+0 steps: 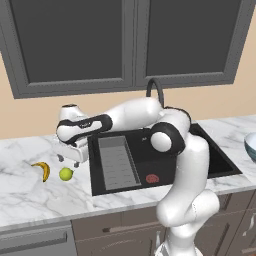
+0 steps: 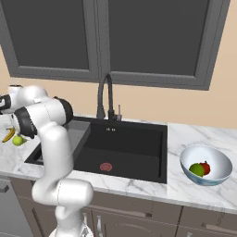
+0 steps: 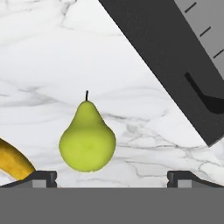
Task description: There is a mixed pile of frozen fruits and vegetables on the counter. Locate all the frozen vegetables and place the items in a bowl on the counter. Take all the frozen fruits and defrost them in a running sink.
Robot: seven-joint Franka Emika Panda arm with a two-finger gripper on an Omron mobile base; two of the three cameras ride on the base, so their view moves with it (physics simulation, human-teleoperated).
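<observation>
- While the bowl is already holding two pieces, the released pincer is hovering over the pear.
- Pear and banana are lying on the table by the sink's left edge; next: descend, clasp, carry sinkward.

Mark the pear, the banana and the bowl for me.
pear (image 3: 87, 142), hand view, middle of its body.
banana (image 1: 44, 170), left base view, middle of its curve.
bowl (image 2: 221, 163), right base view, right inner wall.
</observation>
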